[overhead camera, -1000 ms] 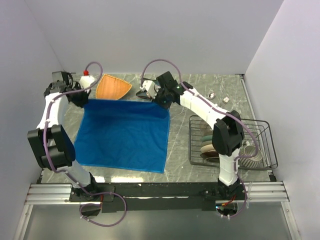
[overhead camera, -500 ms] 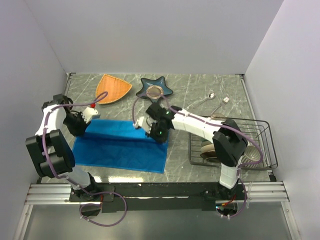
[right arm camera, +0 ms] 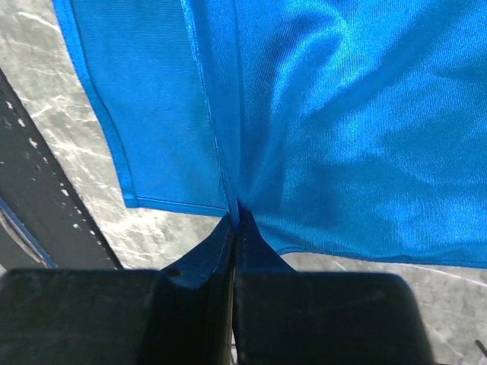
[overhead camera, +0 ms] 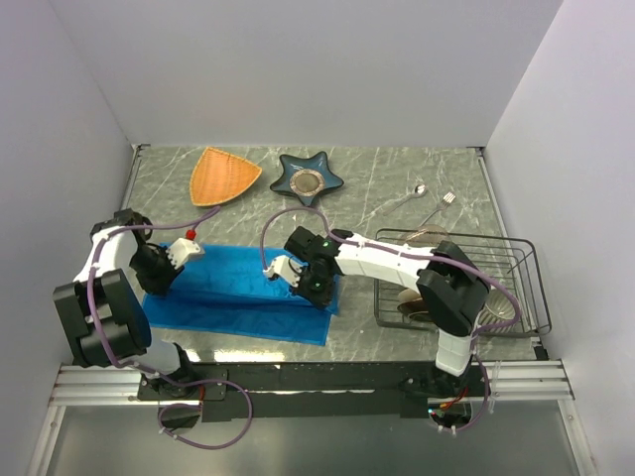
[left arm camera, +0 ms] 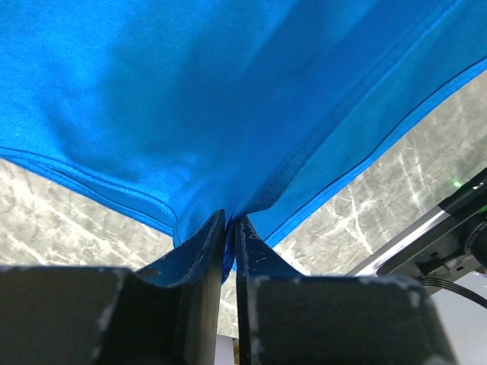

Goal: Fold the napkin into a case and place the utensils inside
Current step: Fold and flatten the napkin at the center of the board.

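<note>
While your left fingers (left arm camera: 207, 251) stand almost together with only a thin slit between them, the hem of the napkin (overhead camera: 238, 297) runs in between their tips. They are grasping the cloth at its left end. Your right fingers (right arm camera: 255, 255) are clenched tight on the napkin's right end, and the fabric puckers into folds that fan out from their tips.

Between the two pairs of fingers the napkin lies on the desk (overhead camera: 377, 188), doubled over into a wide band. The upper layer rests on a lower one, whose edge shows along the near side. In the left wrist view, blue cloth fills the space ahead of the fingertips, with marbled desk on either side of them. In the right wrist view, a hemmed corner of one layer sits just left of the fingertips.

The spoon (overhead camera: 412, 192) and fork (overhead camera: 440, 206) lie close together, well apart from both pairs of fingers, far beyond the right ones and just past the wire rack (overhead camera: 516, 260). The orange triangular dish (overhead camera: 224, 176) sits well beyond the left fingers. The star-shaped dish (overhead camera: 308, 178) sits beyond the right ones.
</note>
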Controlling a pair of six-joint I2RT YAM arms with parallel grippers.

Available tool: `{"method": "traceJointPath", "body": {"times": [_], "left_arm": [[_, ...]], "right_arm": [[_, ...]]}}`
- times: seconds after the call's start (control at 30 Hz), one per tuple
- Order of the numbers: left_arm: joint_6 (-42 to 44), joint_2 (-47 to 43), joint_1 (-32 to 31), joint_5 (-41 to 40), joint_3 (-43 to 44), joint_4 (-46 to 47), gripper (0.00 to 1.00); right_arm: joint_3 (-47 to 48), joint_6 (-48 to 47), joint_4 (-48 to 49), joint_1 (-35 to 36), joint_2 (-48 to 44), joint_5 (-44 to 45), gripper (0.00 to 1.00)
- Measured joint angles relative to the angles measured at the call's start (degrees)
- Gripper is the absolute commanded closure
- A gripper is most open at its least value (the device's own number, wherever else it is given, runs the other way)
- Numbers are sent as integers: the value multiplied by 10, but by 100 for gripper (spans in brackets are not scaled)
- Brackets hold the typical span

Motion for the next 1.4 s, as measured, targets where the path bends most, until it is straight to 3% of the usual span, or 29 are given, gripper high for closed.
{"method": "traceJointPath", "body": {"times": [0.27, 0.43, 0.5, 0.53, 0.63, 0.67, 0.77, 1.0, 1.13, 1.4], "left_arm": [[7, -21, 5, -23, 10, 7, 92], [22, -20, 17, -33, 45, 7, 90], [31, -20, 21, -35, 44, 5, 84], [34, -21, 22, -36, 40, 8, 81], [45, -28, 23, -42, 12, 10, 64], [49, -31, 23, -44, 2, 8, 57], [57, -37, 23, -44, -11, -6, 47], [55, -50, 46, -17, 31, -51, 47], [36, -55, 54, 5, 41, -53, 48], [-94, -42, 56, 25, 40, 10, 51]], "right_arm": [[36, 28, -16, 22, 0, -2, 100], [61, 37, -18, 43, 0, -3, 100], [61, 39, -18, 49, 0, -2, 99], [61, 39, -18, 51, 1, -2, 95], [61, 42, -18, 54, 4, -2, 63], [60, 42, -18, 54, 5, -2, 47], [57, 39, -24, 55, 7, -3, 33], [53, 30, -61, 46, -10, -23, 35], [51, 40, -71, -5, -32, -64, 39], [47, 71, -68, -98, -34, -91, 43]]}}
